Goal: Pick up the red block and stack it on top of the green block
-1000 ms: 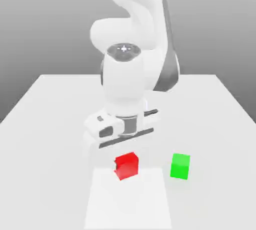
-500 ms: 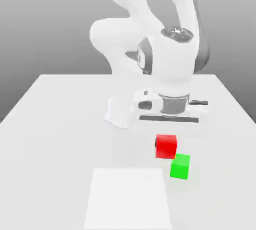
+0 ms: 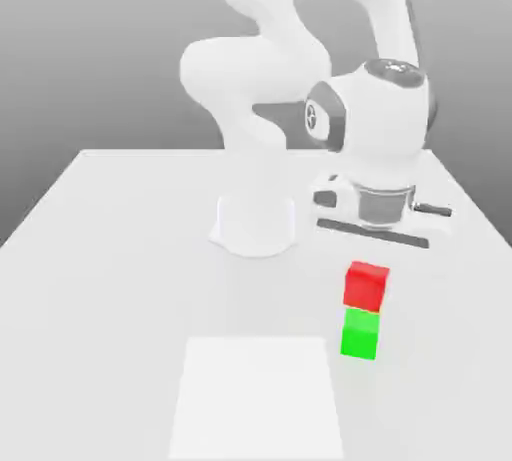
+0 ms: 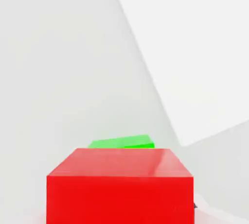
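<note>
The white robot hand (image 3: 367,284) grips a matte red cube (image 3: 365,287), with the matte green cube (image 3: 360,335) at six o'clock from it in the exterior view, seemingly the direction to lower.

There are two cubes: one red cube (image 3: 366,287) and one green cube (image 3: 360,335). There is one robot arm (image 3: 380,129), one white square panel (image 3: 257,396) and one surface (image 3: 110,299).
</note>
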Robot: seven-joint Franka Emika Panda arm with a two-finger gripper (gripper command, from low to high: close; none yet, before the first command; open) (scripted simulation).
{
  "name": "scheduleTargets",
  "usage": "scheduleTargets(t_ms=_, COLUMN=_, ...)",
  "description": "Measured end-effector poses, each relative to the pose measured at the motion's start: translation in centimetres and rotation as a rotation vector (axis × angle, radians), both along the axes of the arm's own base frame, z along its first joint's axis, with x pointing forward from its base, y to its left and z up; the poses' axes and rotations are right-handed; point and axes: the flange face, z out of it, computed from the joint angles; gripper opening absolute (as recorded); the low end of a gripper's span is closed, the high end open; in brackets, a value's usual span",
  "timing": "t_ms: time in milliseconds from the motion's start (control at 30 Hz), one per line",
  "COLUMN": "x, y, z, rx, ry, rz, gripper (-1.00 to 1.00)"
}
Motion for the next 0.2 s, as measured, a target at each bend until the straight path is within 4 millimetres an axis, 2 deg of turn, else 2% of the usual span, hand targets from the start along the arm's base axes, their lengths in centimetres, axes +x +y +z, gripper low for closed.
scheduleTargets(t_ms=100, x=-0.2, y=0.0, z=-1.7, rx=0.007, ry=0.004, rz=0.0, gripper=-1.0)
scheduleTargets(t_ms=133, x=-0.4, y=0.0, z=-2.3, rx=0.01, ry=0.005, rz=0.001, gripper=1.0)
scheduleTargets(t_ms=200, x=-0.4, y=-0.1, z=-2.3, rx=0.01, ry=0.005, rz=-0.001, gripper=1.0)
